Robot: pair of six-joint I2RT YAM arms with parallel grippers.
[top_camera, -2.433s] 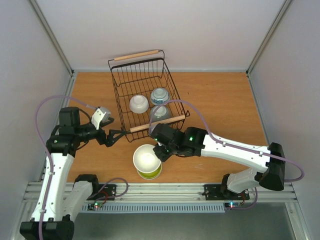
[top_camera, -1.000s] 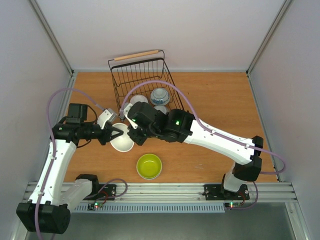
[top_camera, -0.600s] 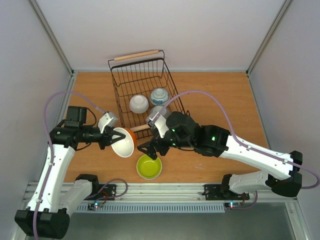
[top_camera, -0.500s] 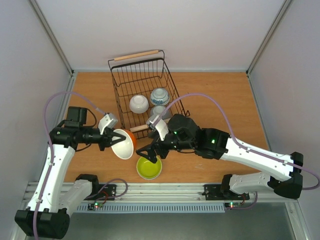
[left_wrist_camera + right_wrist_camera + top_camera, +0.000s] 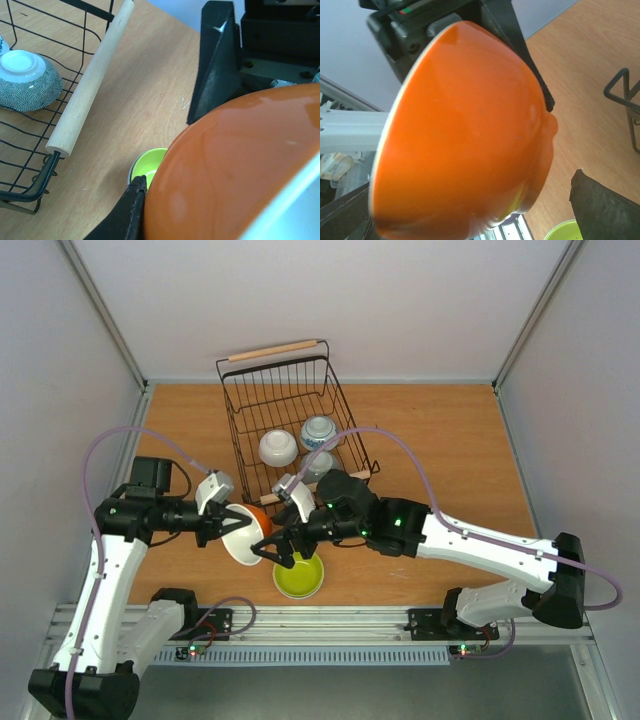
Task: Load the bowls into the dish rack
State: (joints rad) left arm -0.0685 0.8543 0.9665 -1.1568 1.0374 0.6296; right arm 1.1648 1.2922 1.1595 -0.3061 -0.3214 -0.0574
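Since half a second before, the right tool point(image 5: 278, 549) had swung leftward along the near side of the dish rack point(image 5: 272, 350). It had gone from above the yellow-green bowl point(image 5: 299, 576) to the orange bowl point(image 5: 247, 534), which had itself barely shifted.

The left tool point(image 5: 232, 523) was clamped on the orange bowl's rim. It held the bowl tipped on its side above the surface point(image 5: 440, 440), just in front of the rack's near left corner. The right tool's jaws stood wide apart. In the right wrist view one finger point(image 5: 600, 200) showed on either side of the orange bowl point(image 5: 470, 135), though contact could not be made out.

The yellow-green bowl sat upright on the surface just in front of the rack's near wooden handle point(image 5: 92, 75).

Three bowls lay inside the rack, toward its near end:
- a white bowl point(image 5: 278, 448) on the left
- a blue-and-white bowl point(image 5: 319, 431) on the right
- a grey speckled bowl point(image 5: 25, 80) by the near right corner, upside down with its foot up
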